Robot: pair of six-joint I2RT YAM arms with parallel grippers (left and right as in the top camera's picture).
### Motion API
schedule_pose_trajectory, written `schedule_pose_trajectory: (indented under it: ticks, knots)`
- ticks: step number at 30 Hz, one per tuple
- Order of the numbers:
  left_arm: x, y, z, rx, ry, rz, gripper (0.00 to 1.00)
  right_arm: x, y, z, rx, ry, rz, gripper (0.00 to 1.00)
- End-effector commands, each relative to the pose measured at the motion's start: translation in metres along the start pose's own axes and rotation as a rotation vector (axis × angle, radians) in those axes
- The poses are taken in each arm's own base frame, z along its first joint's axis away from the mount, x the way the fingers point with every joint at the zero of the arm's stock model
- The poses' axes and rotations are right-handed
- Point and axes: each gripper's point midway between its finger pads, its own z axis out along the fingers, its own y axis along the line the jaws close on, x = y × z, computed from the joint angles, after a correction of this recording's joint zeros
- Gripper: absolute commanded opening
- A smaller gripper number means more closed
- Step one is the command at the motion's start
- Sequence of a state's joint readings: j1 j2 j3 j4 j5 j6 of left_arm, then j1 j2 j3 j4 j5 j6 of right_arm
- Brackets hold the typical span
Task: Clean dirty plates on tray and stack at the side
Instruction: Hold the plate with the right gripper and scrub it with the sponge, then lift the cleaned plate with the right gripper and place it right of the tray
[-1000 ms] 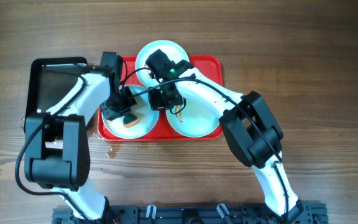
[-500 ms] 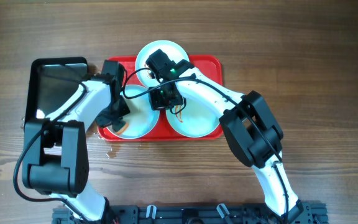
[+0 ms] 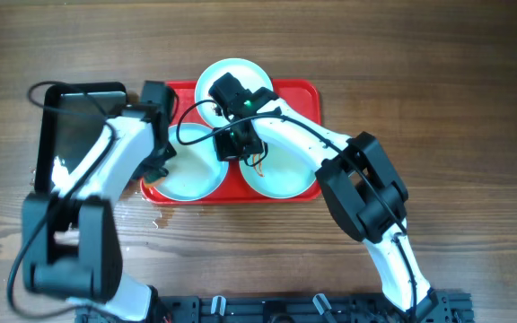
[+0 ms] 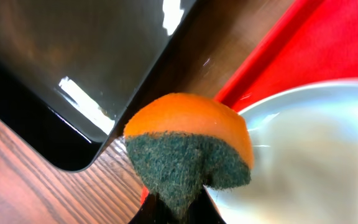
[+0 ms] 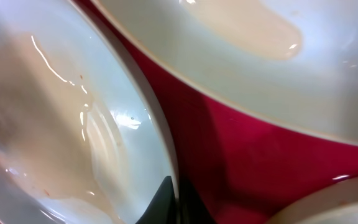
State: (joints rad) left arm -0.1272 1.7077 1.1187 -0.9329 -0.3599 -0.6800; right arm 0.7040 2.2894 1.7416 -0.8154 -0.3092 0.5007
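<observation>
left arm (image 3: 101, 166): blurred | back plate (image 3: 206, 82): partly under right arm (image 3: 299, 135)

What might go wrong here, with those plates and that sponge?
The right gripper pinches just the rim of one plate, which looks wet; it may slip or tip. The left gripper holds the sponge by one end above the tray edge, so it might drop or catch.

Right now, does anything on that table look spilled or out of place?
Yes: a small shiny, wet-looking patch lies on the wooden table just off the red tray's near left corner, perhaps drips from the sponge in the left gripper. Nothing else looks askew.
</observation>
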Motion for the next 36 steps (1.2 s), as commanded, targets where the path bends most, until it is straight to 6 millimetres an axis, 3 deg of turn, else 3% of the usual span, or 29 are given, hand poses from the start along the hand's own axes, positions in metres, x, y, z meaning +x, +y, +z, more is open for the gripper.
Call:
schedule_pose_trajectory:
  ticks: [1,5,7,12,17,20,25,29,36]
  knots:
    - [-0.019,-0.008,-0.06,0.215,-0.076,-0.103,0.04,-0.005,-0.009,-0.003,0.047,-0.024,-0.001,0.04]
    - [-0.01,-0.007,-0.09,0.331,-0.068,-0.11,0.04,-0.019,0.0,-0.036,0.052,-0.093,-0.054,0.04]
    - [-0.007,-0.005,-0.092,0.331,-0.058,-0.095,0.04,-0.028,-0.003,-0.056,0.107,-0.147,-0.061,0.04]
    - [0.002,0.001,-0.089,0.3,-0.028,-0.064,0.04,-0.054,-0.033,-0.125,0.376,-0.373,-0.073,0.04]
    - [0.009,0.005,-0.087,0.282,0.001,-0.054,0.04,-0.063,-0.034,-0.168,0.584,-0.489,-0.255,0.04]
    - [0.012,0.009,-0.086,0.264,0.009,-0.05,0.04,-0.062,-0.03,-0.181,0.725,-0.542,-0.302,0.04]
    - [0.015,0.011,-0.085,0.256,0.019,-0.047,0.04,-0.052,0.004,-0.208,0.974,-0.693,-0.408,0.04]
    - [0.016,0.012,-0.085,0.249,0.026,-0.044,0.04,-0.043,0.027,-0.214,1.023,-0.758,-0.446,0.04]
    - [0.016,0.012,-0.085,0.249,0.027,-0.044,0.04,-0.039,0.032,-0.213,1.041,-0.753,-0.477,0.04]
